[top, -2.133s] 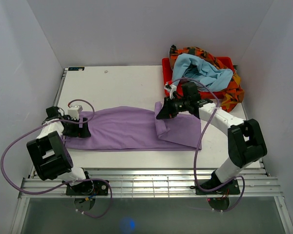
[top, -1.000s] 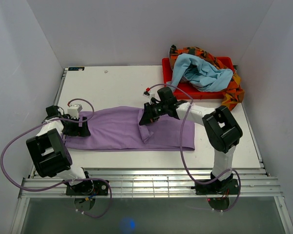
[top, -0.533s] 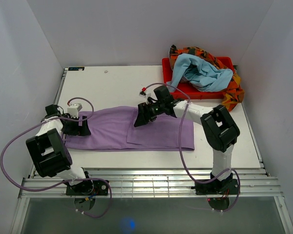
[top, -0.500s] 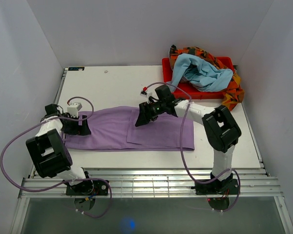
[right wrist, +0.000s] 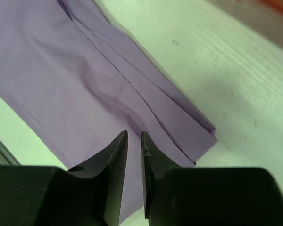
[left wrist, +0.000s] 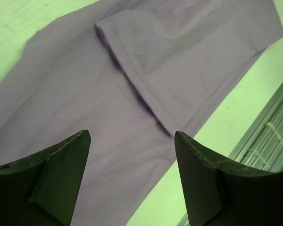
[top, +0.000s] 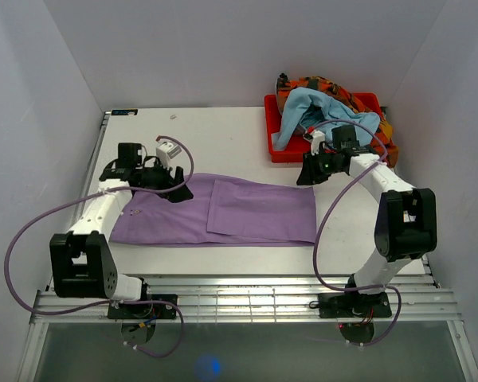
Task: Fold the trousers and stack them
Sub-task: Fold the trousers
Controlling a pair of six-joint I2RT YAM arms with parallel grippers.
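Observation:
The lilac trousers (top: pixel 247 211) lie flat across the table, their right part folded back over the middle into a doubled layer. My left gripper (top: pixel 179 191) hovers over their upper left part, jaws wide open and empty; the left wrist view shows the trousers (left wrist: pixel 146 70) and the fold edge under the left gripper (left wrist: pixel 132 136). My right gripper (top: pixel 305 177) hangs above the trousers' far right corner. In the right wrist view the right gripper (right wrist: pixel 134 136) shows only a thin slit between its jaws, holding nothing, with the trousers (right wrist: pixel 61 70) beneath.
A red bin (top: pixel 272 127) at the back right holds a light blue cloth (top: pixel 327 115) and an orange patterned cloth (top: pixel 382 151), just behind the right gripper. Bare white table (top: pixel 183 135) lies behind the trousers. A metal rail (top: pixel 247 298) runs along the near edge.
The right gripper let go of the folded-over end, pulled back right toward the bin and narrowed its jaws. The left arm rose off the trousers' left end and moved right.

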